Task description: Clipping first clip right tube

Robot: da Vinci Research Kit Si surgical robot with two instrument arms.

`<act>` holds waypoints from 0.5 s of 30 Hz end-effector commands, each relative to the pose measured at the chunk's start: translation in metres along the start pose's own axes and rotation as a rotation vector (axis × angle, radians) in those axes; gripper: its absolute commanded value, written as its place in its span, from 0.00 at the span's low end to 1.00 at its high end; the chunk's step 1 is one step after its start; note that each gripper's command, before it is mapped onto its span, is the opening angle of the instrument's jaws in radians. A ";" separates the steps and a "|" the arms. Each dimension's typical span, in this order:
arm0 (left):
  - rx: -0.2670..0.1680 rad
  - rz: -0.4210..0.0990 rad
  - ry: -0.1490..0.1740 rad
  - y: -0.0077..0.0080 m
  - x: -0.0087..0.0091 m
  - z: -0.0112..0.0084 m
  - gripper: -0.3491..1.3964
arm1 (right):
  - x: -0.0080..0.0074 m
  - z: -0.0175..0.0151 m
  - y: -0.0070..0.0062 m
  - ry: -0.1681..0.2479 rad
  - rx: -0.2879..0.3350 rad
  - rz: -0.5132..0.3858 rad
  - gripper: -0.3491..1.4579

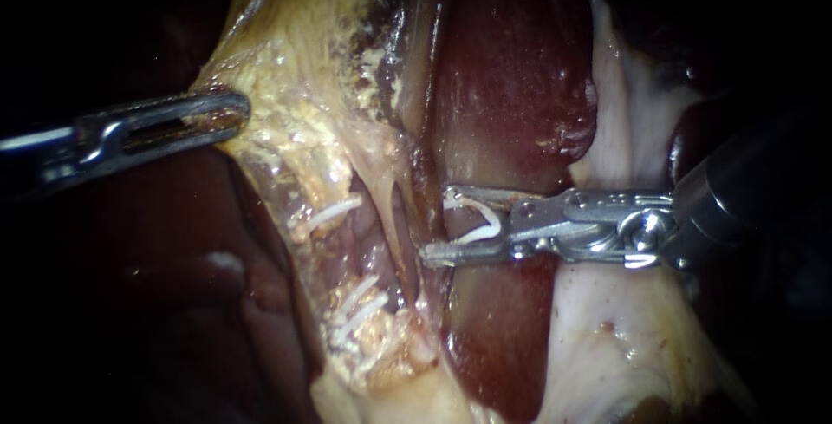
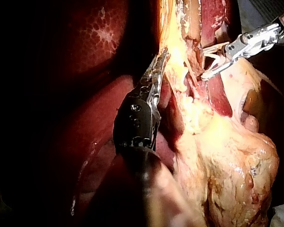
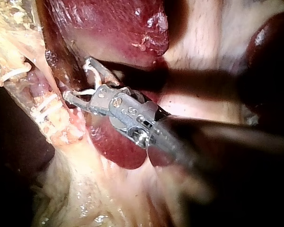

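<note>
Two instruments. Left instrument (image 1: 236, 113) jaws clamped on yellow tissue (image 1: 290, 77). Right instrument (image 1: 436, 223) jaws wide, holding open white clip (image 1: 490, 216), tips just beside right tube (image 1: 397, 216). Three other clips (image 1: 328, 213) lie further left.

Left instrument (image 1: 236, 114) and right instrument (image 1: 436, 223) show silvery pinned metal, dark shafts.

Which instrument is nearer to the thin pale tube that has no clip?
Right. The right instrument, carrying an open white clip, sits just beside the thin pale tube; the left instrument grips yellowish tissue well away.
</note>
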 end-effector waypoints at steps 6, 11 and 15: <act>-0.002 0.000 0.000 -0.0001 0.0000 0.0000 0.00 | 0.0000 0.0000 0.0000 -0.001 0.003 0.000 0.52; -0.001 0.000 0.000 -0.0001 0.0000 -0.0001 0.00 | 0.0001 -0.0005 -0.0002 -0.002 0.009 0.000 0.52; -0.001 0.000 0.000 0.0000 0.0000 -0.0001 0.00 | 0.0004 -0.0023 -0.0004 -0.004 0.018 0.001 0.52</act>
